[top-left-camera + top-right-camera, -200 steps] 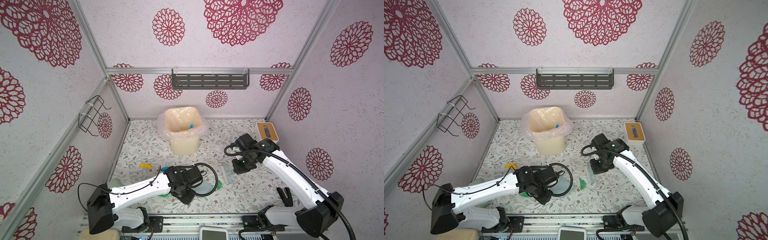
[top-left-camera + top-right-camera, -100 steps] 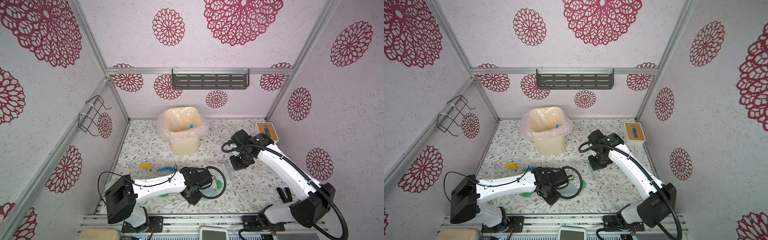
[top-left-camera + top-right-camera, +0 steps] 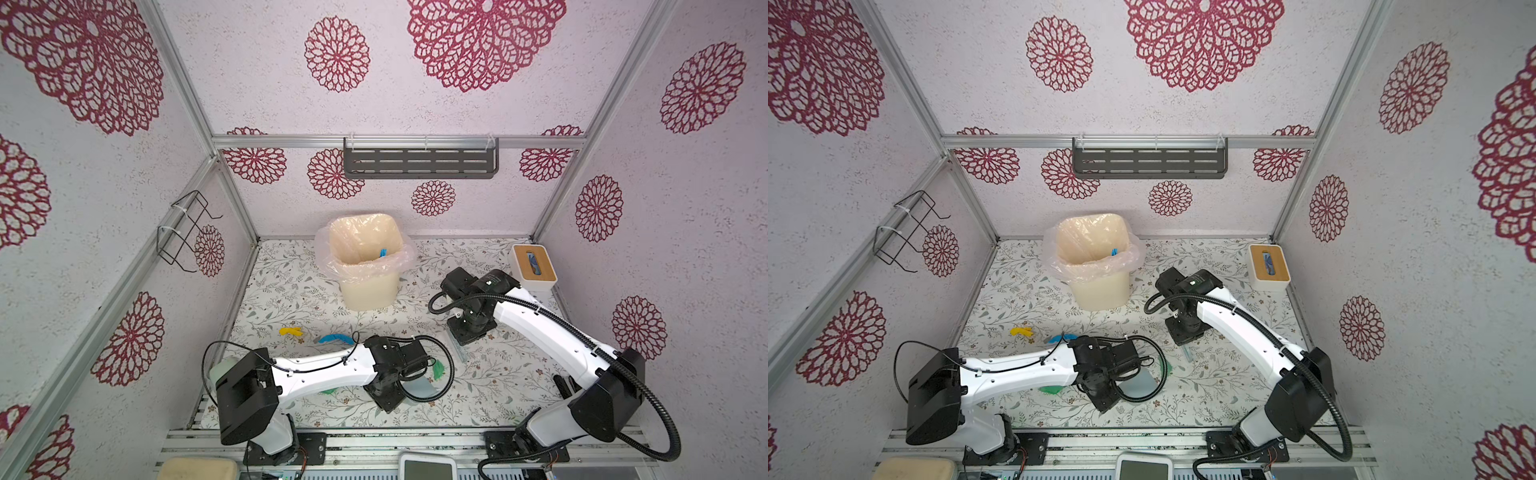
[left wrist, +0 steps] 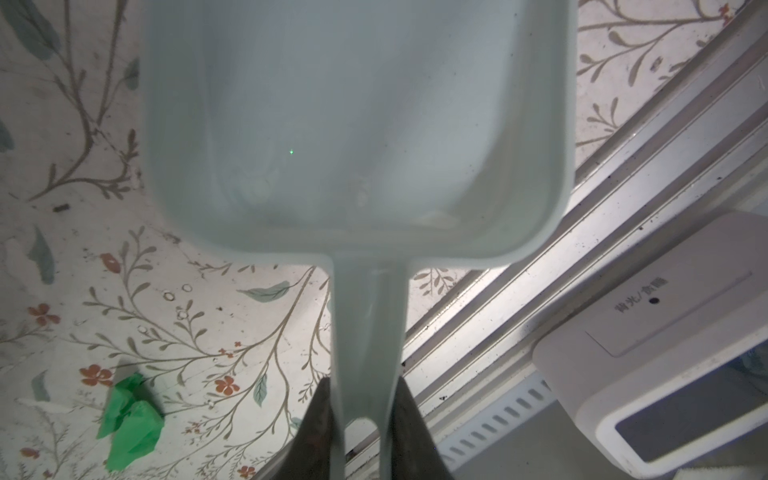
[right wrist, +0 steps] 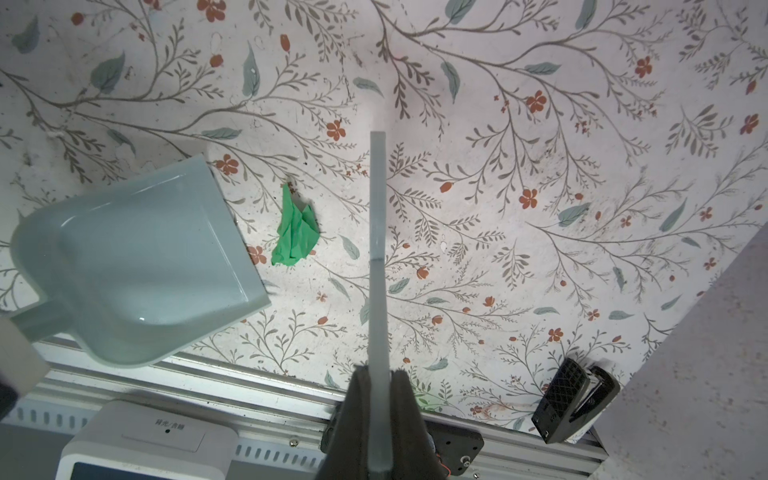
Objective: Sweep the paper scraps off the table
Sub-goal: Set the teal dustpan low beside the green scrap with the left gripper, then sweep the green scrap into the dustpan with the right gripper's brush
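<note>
My left gripper (image 4: 365, 401) is shut on the handle of a pale blue dustpan (image 4: 353, 124), which it holds low over the table (image 3: 503, 376) near the front edge (image 3: 419, 385). My right gripper (image 5: 379, 384) is shut on a thin pale scraper strip (image 5: 377, 249), whose tip reaches toward the table (image 3: 457, 352). One green paper scrap (image 5: 295, 230) lies between the dustpan's mouth (image 5: 137, 266) and the strip. Another green scrap (image 4: 131, 419) lies under the left arm (image 3: 328, 391). A blue scrap (image 3: 334, 338) and a yellow scrap (image 3: 289, 331) lie further left.
A cream bin (image 3: 365, 270) lined with a clear bag stands at the back middle, with a blue scrap (image 3: 382, 252) inside. A white box with a wooden lid (image 3: 532, 266) sits at the back right. A black clip (image 5: 573, 399) lies by the front rail.
The left arm has come down a little, keeping the dustpan near the table's middle front. The right gripper has turned and come down slightly with the strip. Both grips are unchanged.
</note>
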`<state>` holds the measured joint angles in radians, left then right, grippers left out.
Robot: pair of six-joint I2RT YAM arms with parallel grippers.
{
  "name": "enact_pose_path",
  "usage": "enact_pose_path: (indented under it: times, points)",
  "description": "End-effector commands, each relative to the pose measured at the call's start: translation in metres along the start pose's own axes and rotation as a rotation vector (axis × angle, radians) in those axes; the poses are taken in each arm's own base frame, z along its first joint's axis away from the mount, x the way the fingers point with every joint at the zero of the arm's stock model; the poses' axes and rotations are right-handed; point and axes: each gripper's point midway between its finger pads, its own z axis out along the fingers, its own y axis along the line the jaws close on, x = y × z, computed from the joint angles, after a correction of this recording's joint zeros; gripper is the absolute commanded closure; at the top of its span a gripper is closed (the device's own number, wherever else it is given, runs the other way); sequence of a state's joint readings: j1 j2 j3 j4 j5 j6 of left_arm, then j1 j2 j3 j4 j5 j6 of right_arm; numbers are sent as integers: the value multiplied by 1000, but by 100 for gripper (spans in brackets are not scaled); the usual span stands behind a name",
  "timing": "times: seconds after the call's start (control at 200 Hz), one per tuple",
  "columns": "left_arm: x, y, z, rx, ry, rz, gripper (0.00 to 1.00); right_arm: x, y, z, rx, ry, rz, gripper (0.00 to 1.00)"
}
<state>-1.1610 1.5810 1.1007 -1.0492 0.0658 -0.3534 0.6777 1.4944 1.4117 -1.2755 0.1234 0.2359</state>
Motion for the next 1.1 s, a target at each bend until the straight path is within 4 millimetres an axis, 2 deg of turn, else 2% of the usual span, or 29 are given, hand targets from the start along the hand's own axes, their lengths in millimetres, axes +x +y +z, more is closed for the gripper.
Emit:
enact_pose_path:
  times: [0.0, 0.41, 0.741, 0.881, 1.091]
  points:
    - [-8, -5, 2, 1, -14, 48, 100, -4, -4, -4, 29, -28, 37, 100]
    - [-12, -1, 9, 0, -14, 60, 100, -5, 10, 3, 0, -13, 27, 100]
    - [-10, 0, 14, 2, 5, 61, 100, 10, 31, 14, -40, 14, 19, 100]
    - [-10, 0, 14, 6, 7, 60, 100, 12, 49, 12, -98, 8, 13, 100]
    - [-9, 1, 16, 6, 13, 59, 100, 16, 94, -1, -258, 7, -34, 100]
